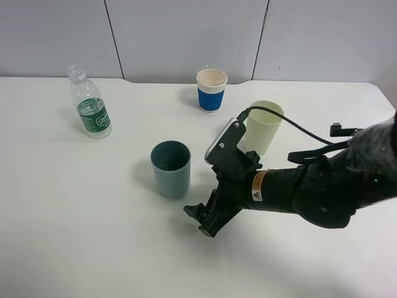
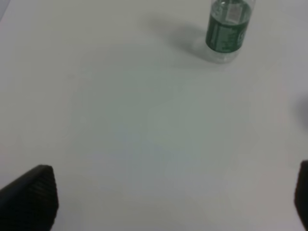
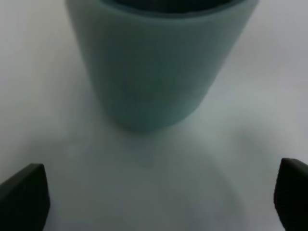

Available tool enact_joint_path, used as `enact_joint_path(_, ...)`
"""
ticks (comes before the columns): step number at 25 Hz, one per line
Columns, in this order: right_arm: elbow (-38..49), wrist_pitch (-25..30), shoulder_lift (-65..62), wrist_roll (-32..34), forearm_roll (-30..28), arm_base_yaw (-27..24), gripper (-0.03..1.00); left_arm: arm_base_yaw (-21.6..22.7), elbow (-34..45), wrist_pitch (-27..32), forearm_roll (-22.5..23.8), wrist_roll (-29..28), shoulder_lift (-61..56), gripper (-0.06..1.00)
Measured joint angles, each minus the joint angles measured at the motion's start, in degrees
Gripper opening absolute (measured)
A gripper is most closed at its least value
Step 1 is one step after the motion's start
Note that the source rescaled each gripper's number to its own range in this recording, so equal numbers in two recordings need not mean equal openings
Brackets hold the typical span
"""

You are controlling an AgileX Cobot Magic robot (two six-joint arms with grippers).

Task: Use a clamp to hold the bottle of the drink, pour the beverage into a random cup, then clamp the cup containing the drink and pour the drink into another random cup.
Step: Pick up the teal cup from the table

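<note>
A clear drink bottle (image 1: 90, 105) with a green label stands upright at the back left of the white table (image 1: 74, 217). It also shows in the left wrist view (image 2: 228, 29), far ahead of my left gripper (image 2: 166, 202), which is open and empty. The left arm is out of the exterior view. A teal cup (image 1: 170, 167) stands mid-table. My right gripper (image 1: 200, 221) is open and empty, low over the table just in front and to the right of it. In the right wrist view the teal cup (image 3: 159, 62) is close ahead of the right gripper (image 3: 159, 202), not between the fingers.
A paper cup with a blue sleeve (image 1: 211, 90) stands at the back centre. A pale green cup (image 1: 263, 127) stands behind my right arm, partly hidden by it. A black cable (image 1: 310, 133) loops above the right arm.
</note>
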Motion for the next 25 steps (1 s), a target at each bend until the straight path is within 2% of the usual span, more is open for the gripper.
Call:
enact_joint_path(7,-0.05,-15.76,6.24,-0.62,-5.78,-1.56,0.77,0.0,0.0,0.0,0.0,0.0,0.0,1.0)
enact_joint_path(11,-0.05,-22.6,8.85,-1.9,-6.51,-1.58,0.77,0.0,0.0,0.0,0.0,0.0,0.0,1.0)
enact_joint_path(25,0.0,-31.17,14.05,-2.53,-10.11,-3.54,0.77,0.0,0.0,0.0,0.0,0.0,0.0,1.0)
